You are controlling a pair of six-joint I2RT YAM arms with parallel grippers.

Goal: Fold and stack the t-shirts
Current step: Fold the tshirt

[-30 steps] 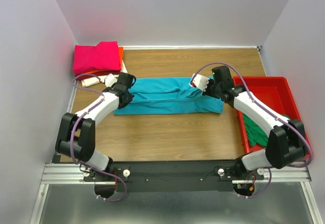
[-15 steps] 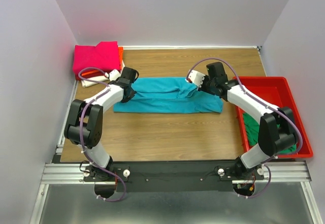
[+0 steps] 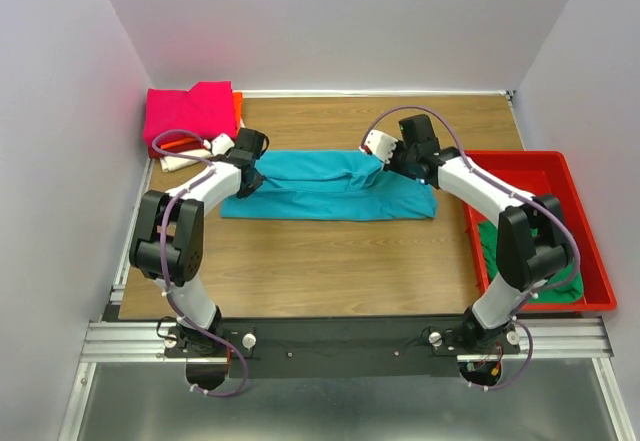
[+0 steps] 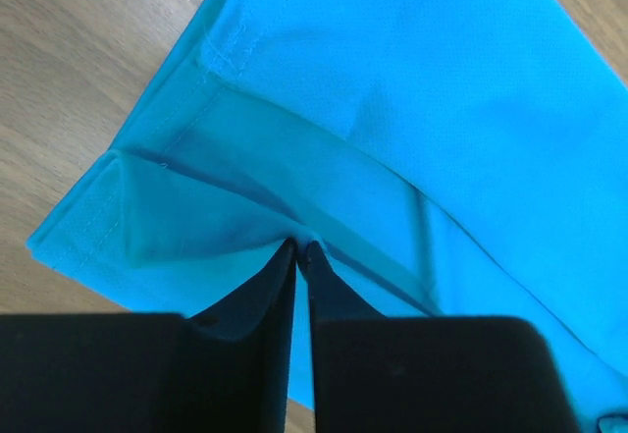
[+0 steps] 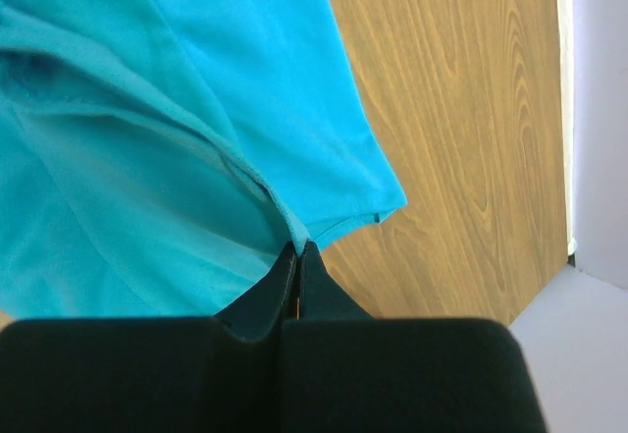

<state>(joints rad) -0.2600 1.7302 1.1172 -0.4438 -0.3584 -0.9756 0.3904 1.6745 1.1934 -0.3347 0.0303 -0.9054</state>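
Observation:
The teal t-shirt (image 3: 325, 186) lies as a long folded strip across the middle of the table. My left gripper (image 3: 247, 151) is shut on its cloth at the left end, seen close in the left wrist view (image 4: 302, 248), where the teal t-shirt (image 4: 412, 109) fills the frame. My right gripper (image 3: 384, 155) is shut on the shirt's edge at its far right, seen close in the right wrist view (image 5: 298, 248) with the teal t-shirt (image 5: 147, 148). A folded magenta t-shirt (image 3: 190, 113) lies on an orange one (image 3: 237, 107) and a cream one (image 3: 178, 162) at the back left. A green t-shirt (image 3: 510, 251) lies in the tray.
A red plastic tray (image 3: 545, 176) stands at the right edge of the table. Pale walls close in the left, back and right sides. The bare wooden table (image 3: 330, 261) shows in front of the teal shirt.
Both grippers have moved toward the back of the table, holding the teal shirt's ends. The right gripper has also moved left.

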